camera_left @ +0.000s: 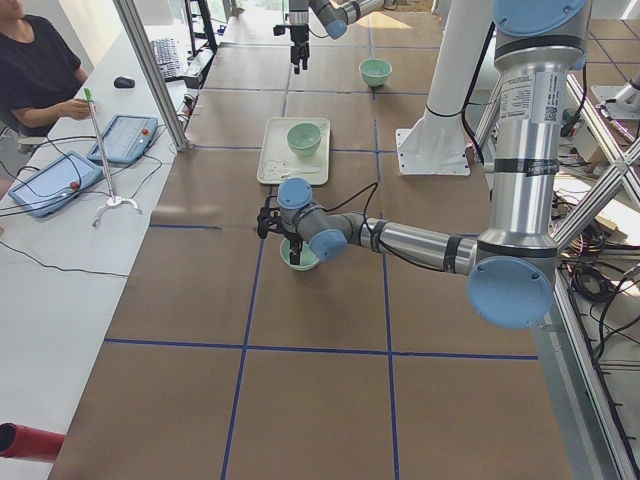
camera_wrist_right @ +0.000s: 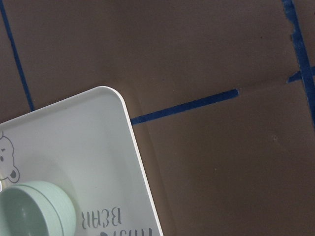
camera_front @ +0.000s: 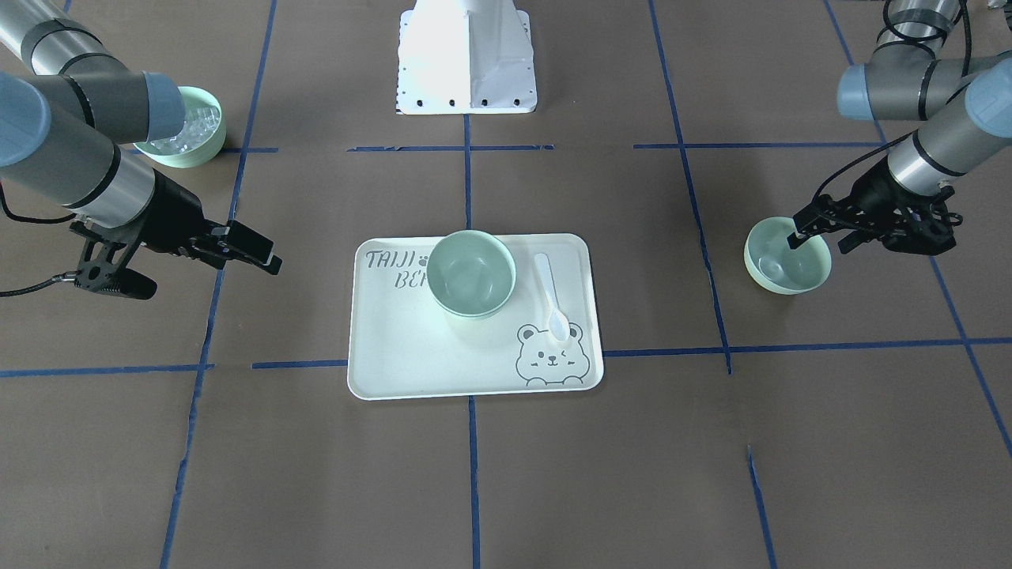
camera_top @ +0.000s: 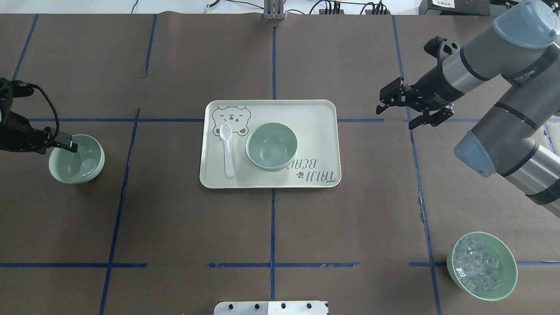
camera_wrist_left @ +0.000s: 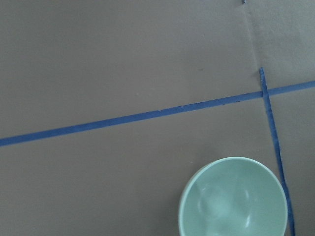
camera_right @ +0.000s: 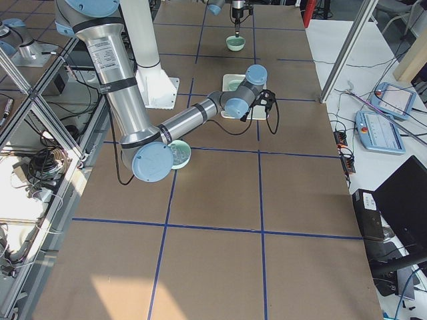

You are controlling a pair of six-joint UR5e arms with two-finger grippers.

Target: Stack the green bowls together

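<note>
Two bowls (camera_front: 472,273) sit nested on the tray (camera_front: 411,356), judging by the doubled rim. The third bowl (camera_front: 779,269) rests on the counter at the robot's left. The left claw (camera_front: 818,243) straddles its rim, jaws apart, likely for a wall pinch. The right claw (camera_top: 393,117), spread and empty, hovers beside the tray.

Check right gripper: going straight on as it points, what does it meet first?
Probably the tray's near edge, short of the stacked green bowls. Depth is unclear, so the right gripper may meet bare table first.
</note>
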